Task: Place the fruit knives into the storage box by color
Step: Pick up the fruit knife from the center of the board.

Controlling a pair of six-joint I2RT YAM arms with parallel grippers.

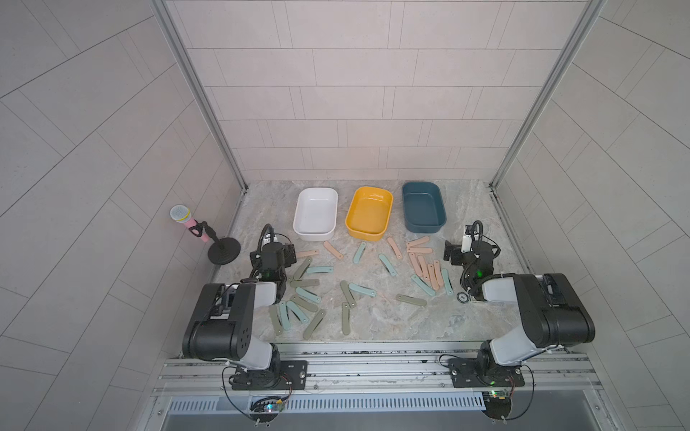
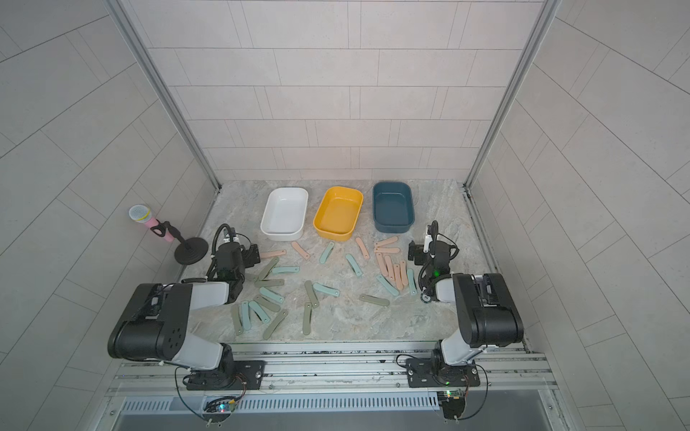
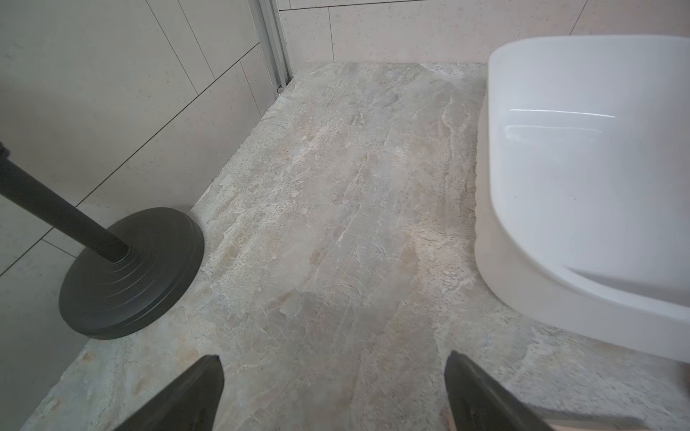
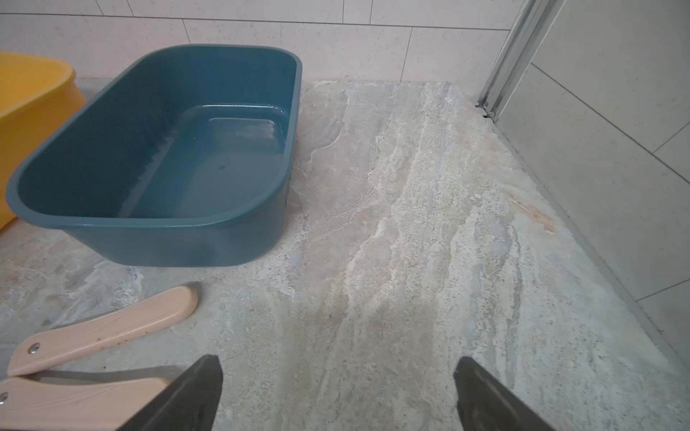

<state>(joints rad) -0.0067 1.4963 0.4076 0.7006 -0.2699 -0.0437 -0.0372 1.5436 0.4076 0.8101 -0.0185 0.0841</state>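
**Both claws spread, knives loose on the bench**

From my seat I see the fruit knives [image 1: 333,250] scattered flat over the marble bench [image 1: 373,321]. They all lie on the near side of three boxes standing in a row by the back wall: the white box [image 1: 313,235], the yellow box [image 1: 367,236] and the dark blue box [image 1: 425,227].

The olive-green knives [image 1: 313,324] lie mostly near my left arm, mixed with light teal knives [image 1: 362,290]. The peach-pink knives [image 1: 423,266] bunch close to my right arm, several of them side by side.

The left claw [image 3: 333,356] is spread wide with nothing between its fingers. It sits over bare bench, between the white box and the base of the microphone stand [image 3: 130,276].

The right claw [image 4: 336,359] is spread just as wide and grips nothing. It sits near the dark blue box, with two peach-pink knives lying just beside one finger.

A round black disc [image 1: 462,297] lies on the bench by the right arm.
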